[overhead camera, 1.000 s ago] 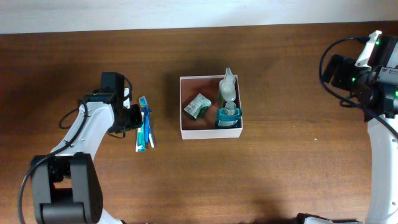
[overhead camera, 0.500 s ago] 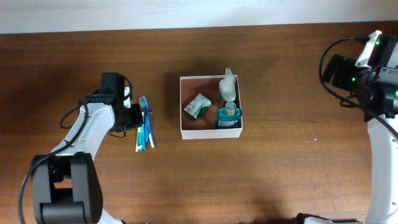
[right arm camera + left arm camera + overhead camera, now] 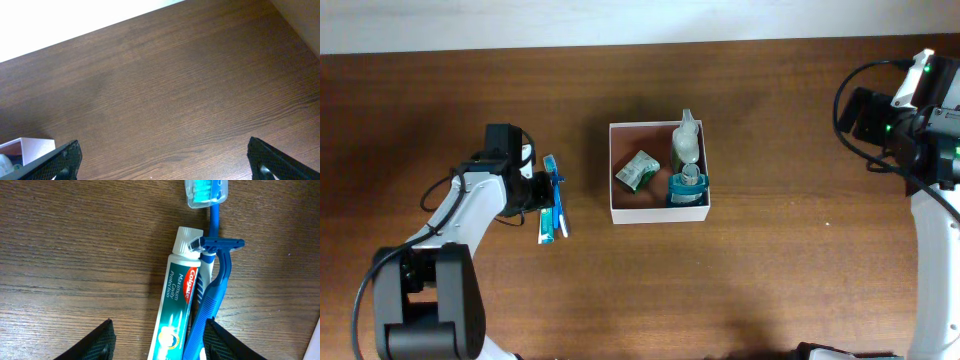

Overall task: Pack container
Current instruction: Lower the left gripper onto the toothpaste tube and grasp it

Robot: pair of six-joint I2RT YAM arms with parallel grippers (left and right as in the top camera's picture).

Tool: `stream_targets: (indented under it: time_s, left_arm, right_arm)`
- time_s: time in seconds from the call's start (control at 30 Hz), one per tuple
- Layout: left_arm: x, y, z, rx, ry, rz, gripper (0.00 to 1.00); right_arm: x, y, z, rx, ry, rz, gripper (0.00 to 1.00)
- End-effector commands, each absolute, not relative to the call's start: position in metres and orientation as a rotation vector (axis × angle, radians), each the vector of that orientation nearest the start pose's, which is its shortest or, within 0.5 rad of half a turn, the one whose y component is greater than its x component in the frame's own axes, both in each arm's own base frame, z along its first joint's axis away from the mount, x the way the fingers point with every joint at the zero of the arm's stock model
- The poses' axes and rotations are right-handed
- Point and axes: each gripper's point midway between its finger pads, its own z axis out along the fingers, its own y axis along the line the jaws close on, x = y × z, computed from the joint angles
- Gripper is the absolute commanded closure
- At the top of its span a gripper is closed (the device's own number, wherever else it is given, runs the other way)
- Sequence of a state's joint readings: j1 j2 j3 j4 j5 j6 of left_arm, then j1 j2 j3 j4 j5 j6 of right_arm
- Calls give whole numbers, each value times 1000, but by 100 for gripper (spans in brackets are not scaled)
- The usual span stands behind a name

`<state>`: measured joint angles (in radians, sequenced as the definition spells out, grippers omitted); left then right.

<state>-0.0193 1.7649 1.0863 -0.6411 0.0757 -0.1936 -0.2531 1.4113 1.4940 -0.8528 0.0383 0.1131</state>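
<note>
Left of the container (image 3: pixel 650 215), the left gripper (image 3: pixel 159 341), jaws spread, straddles the toothpaste tube (image 3: pixel 175 305), whose long axis runs out between them; this arm is nearer.

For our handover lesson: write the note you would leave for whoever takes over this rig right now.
Left hand: open, poised over the Colgate toothpaste, blue razor and toothbrush, which lie together outside the container.
Right hand: open, over bare table.
Done: green packet, clear bottle and teal bottle are in the container.
Left: pack those three.
</note>
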Motion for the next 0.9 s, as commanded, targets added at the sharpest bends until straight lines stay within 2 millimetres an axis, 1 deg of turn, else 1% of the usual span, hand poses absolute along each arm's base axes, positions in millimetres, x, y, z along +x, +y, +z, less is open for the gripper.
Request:
stream_targets:
  time_s: [0.0,0.2,0.27,0.33,0.43,0.67,0.73,0.8,0.87]
  left_arm:
    - [359,-24,29,-164,2884,-162,43]
    - [362,-40,30,-37,2872,-162,44]
    - [364,-44,30,-16,2863,-152,52]
    - [366,-44,31,-5,2853,-115,57]
    - [367,-39,30,-3,2848,-47,57]
    - [368,-38,31,-5,2845,-39,57]
    - [368,-37,31,-5,2845,-39,58]
    - [368,-37,31,-7,2845,-38,66]
    - [368,-36,31,-8,2845,-33,68]
  right_arm:
    - [381,-106,283,455,2298,-106,1]
    - [381,-106,283,455,2298,-106,1]
    - [381,-106,283,455,2298,-106,1]
    - [381,-106,283,455,2298,-106,1]
    - [381,-106,283,455,2298,-106,1]
    - [381,-106,283,455,2298,-106,1]
    - [381,-106,283,455,2298,-106,1]
    - [381,-106,283,455,2298,-106,1]
    - [381,-106,283,455,2298,-106,1]
